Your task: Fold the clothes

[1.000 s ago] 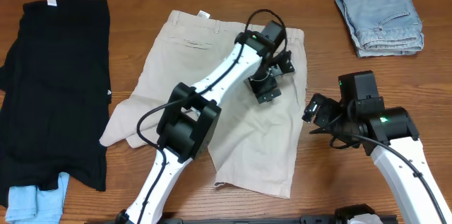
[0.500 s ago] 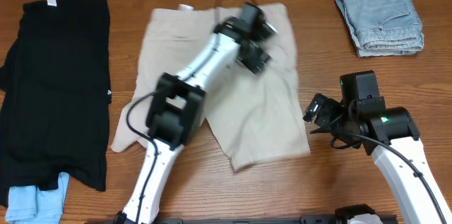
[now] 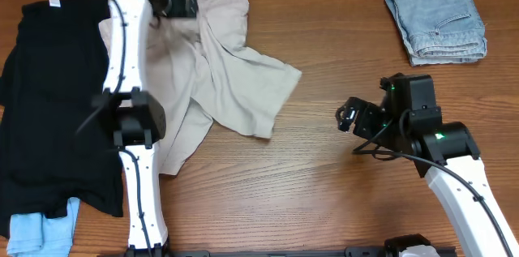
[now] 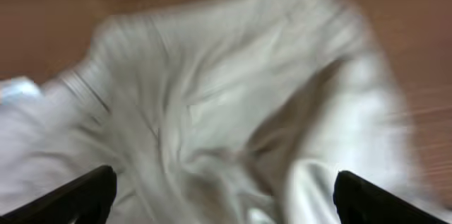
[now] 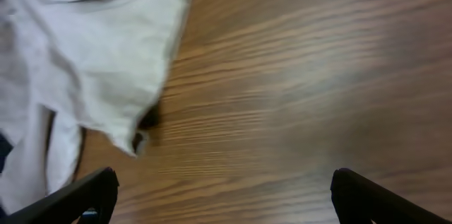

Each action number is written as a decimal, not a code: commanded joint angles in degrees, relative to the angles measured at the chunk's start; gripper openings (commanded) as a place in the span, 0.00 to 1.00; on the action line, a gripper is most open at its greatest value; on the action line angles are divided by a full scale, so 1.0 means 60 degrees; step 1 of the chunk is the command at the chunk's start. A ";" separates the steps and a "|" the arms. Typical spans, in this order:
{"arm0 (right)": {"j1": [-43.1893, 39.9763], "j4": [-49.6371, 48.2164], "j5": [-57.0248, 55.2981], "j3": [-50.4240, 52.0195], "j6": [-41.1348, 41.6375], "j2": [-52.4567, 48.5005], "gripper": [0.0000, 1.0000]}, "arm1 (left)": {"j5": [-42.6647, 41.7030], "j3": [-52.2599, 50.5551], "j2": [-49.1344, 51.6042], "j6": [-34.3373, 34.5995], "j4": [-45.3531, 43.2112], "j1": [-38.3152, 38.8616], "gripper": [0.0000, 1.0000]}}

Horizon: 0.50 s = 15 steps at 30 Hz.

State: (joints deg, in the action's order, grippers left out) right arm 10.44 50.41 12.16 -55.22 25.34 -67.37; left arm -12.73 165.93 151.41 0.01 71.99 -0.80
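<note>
The beige shorts [image 3: 235, 79] lie crumpled and bunched at the back left of the table, one leg trailing out to the right. My left gripper [image 3: 180, 3] is at the back left over the shorts' upper edge. In the left wrist view its fingers [image 4: 226, 196] are wide apart, with blurred beige cloth [image 4: 233, 111] filling the view below them. My right gripper [image 3: 349, 117] is open and empty over bare wood, right of the shorts. The right wrist view [image 5: 226, 196] shows the shorts' leg edge [image 5: 92, 47] at its upper left.
A large black T-shirt [image 3: 57, 87] lies flat along the left edge, partly under the shorts' left side. A light-blue cloth [image 3: 36, 229] pokes out at the front left. A folded denim garment [image 3: 435, 20] sits at the back right.
My left arm has swung from the middle of the shorts to the back left. The shorts have been dragged left with it and have crumpled. My right gripper has shifted slightly left.
</note>
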 commanded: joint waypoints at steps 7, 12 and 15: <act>0.2790 -0.1708 0.0703 -0.0193 0.0033 -0.1151 1.00 | -0.0619 0.2313 -0.1872 0.0528 0.1326 0.0463 1.00; 0.4415 -0.3337 0.0707 -0.0193 0.0197 -0.2732 1.00 | -0.0528 0.2313 -0.2841 0.0514 0.1942 0.0401 1.00; 0.5093 -0.4280 0.0743 -0.0197 0.0244 -0.3566 1.00 | -0.0481 0.2313 -0.3096 0.0273 0.2484 0.0404 1.00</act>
State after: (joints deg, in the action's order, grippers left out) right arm 37.85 27.11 16.19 -55.37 25.96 -85.43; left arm -15.46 178.82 135.26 1.98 85.23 2.04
